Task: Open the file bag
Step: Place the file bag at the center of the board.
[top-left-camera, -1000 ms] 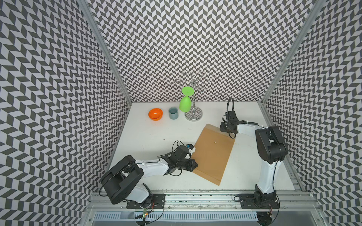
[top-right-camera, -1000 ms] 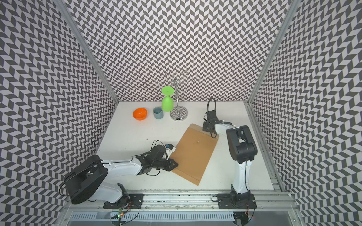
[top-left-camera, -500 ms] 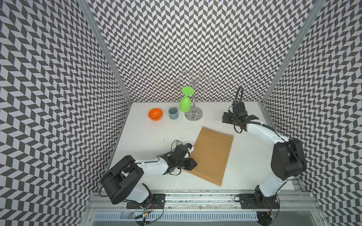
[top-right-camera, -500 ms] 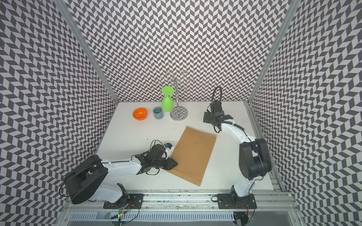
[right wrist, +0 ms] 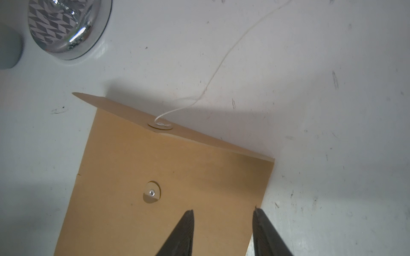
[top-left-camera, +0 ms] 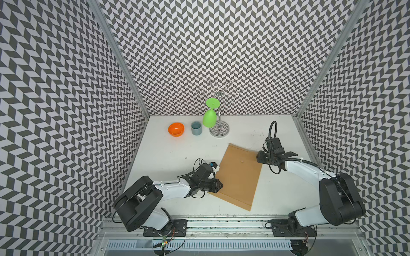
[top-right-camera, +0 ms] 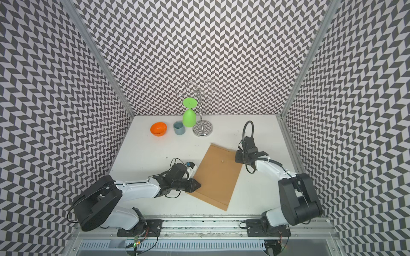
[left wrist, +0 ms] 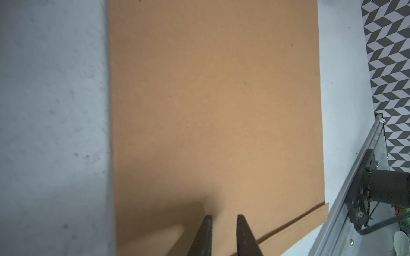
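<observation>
The file bag [top-left-camera: 238,175] [top-right-camera: 216,175] is a flat brown paper envelope lying on the white table, seen in both top views. Its flap [right wrist: 199,137] stands unfolded at the far end, and the thin white string [right wrist: 221,59] trails loose over the table. The round button [right wrist: 152,192] is bare. My right gripper [right wrist: 223,209] [top-left-camera: 258,158] is open at the bag's right edge near the flap end, one finger over the paper. My left gripper [left wrist: 224,216] [top-left-camera: 219,185] rests on the bag's left side, jaws a narrow gap apart, paper showing between.
At the back stand an orange bowl [top-left-camera: 176,129], a grey-blue cup [top-left-camera: 196,128] and a chrome rack [top-left-camera: 219,129] with a green glass [top-left-camera: 209,118] hanging upside down. The rack's base [right wrist: 66,28] is close to the flap end. A metal rail [left wrist: 363,177] runs along the table's front edge.
My right gripper drew back from the flap corner, then came forward to the bag's right edge with its jaws wider than before. The left gripper stayed on the bag.
</observation>
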Available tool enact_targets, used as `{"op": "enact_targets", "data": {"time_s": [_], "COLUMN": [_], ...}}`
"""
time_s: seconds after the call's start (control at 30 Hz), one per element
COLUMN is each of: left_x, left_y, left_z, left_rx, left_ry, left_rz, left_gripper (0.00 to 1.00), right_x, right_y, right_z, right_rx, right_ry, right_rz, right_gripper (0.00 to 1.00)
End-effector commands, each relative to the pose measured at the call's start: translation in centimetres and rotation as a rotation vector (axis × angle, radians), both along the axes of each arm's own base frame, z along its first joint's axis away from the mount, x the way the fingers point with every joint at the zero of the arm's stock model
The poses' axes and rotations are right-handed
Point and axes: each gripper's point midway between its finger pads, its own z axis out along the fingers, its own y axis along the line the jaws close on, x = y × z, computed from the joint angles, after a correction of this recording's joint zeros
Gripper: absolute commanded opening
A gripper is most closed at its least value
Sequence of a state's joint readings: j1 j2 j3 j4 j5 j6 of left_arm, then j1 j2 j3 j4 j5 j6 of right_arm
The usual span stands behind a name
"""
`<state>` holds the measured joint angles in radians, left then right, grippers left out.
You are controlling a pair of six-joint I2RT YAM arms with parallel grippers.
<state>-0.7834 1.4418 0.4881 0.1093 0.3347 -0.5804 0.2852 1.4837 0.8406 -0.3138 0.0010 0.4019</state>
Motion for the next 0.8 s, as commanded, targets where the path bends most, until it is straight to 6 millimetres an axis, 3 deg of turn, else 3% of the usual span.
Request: {"op": "enact_targets", "data": {"time_s": [0.0,0.2,0.5,0.77], "left_x": [0.3,0.2,0.0,-0.2], "left_y": [0.2,0.4,0.6,0.8], "left_z": [0.0,0.2,0.4,0.0], "left_rx": [0.003,0.000,-0.007,-0.002], "left_ry": [-0.003,-0.006,-0.010,-0.003], "left_rz": [0.006,0.008,0.011,0.015], "left_gripper": [0.22,0.21,0.21,0.21], "right_x": [3.6,7.8,10.1,11.7], "right_y": [0.0,0.1,1.7,6.1], "right_z": [0.5,-1.1,-4.7,-6.6], "right_rx": [-0.011,-0.036,-0.026,-0.073], "right_ry": [-0.057,-0.044,0.025,0.069], "right_rz": [-0.030,-0.028,0.014,0.137], "right_gripper": [0.38,0.33,0.30,0.27]}}
